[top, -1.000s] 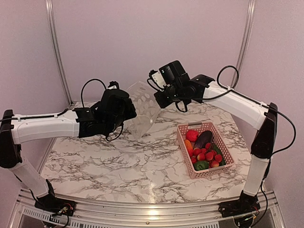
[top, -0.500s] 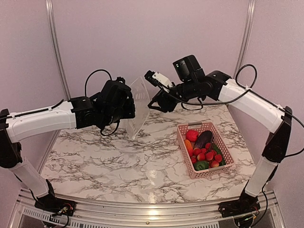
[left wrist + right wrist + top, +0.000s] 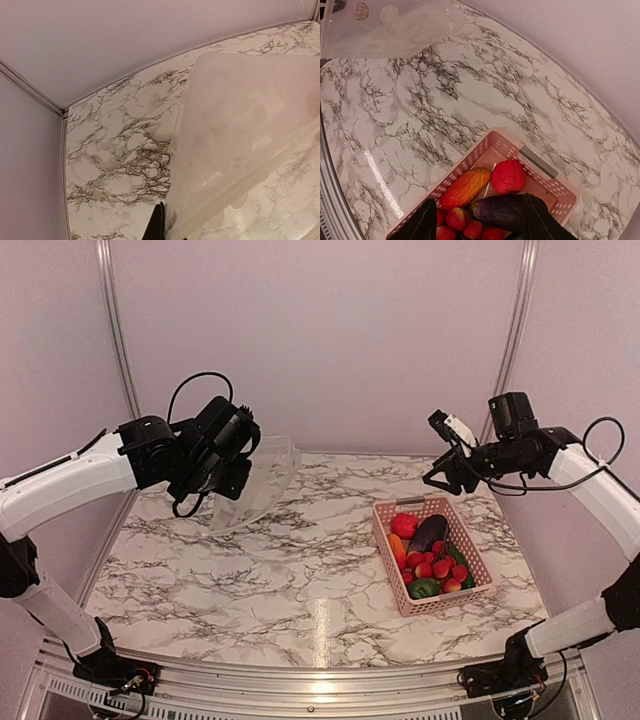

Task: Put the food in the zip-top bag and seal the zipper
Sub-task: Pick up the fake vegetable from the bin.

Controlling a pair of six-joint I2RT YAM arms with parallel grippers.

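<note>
One zip-top bag [image 3: 262,478] hangs from left claw [image 3: 163,226]; right claw [image 3: 479,201] gapes

Left arm [image 3: 70,480] reached forward and inward, wrist raised at mid-height. Left gripper [image 3: 245,452] pinched tight on bag [image 3: 270,475] edge, fingers almost hidden. Right arm [image 3: 600,485] bent at elbow, forearm level, wrist aimed left and down. Right gripper [image 3: 437,452] spread apart, holding nothing.
</note>
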